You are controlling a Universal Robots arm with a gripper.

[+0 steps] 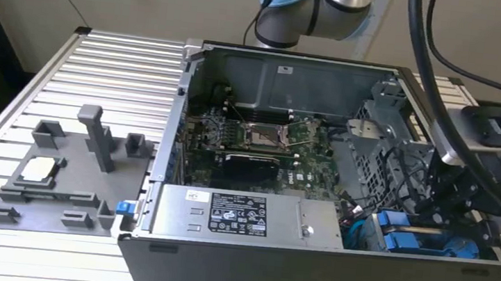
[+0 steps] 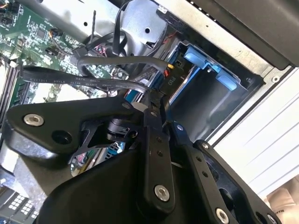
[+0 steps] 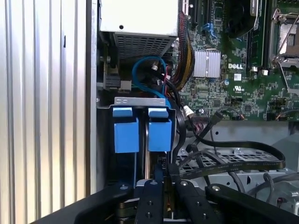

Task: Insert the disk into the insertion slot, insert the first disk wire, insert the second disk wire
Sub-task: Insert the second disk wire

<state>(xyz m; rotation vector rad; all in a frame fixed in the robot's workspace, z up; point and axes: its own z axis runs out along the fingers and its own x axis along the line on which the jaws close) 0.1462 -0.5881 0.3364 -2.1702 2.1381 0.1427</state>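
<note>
While the claw (image 1: 467,205) hangs inside the computer case (image 1: 219,263) at the exterior view's lower right, two blue-fronted drives sit side by side.

Seated in its slot (image 3: 140,100), the disk (image 3: 160,130) shows only its blue end in the first wrist view, long axis running away into the bay. A black flat cable (image 3: 233,156) curves beside it. The claw is clenched.

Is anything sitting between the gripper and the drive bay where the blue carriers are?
In the first wrist view, the gripper hangs just short of the two blue carriers in the drive cage, with a black cable plug at the fingertips in that gap. A flat black cable loops close beside the fingers, over the perforated cage wall.
</note>
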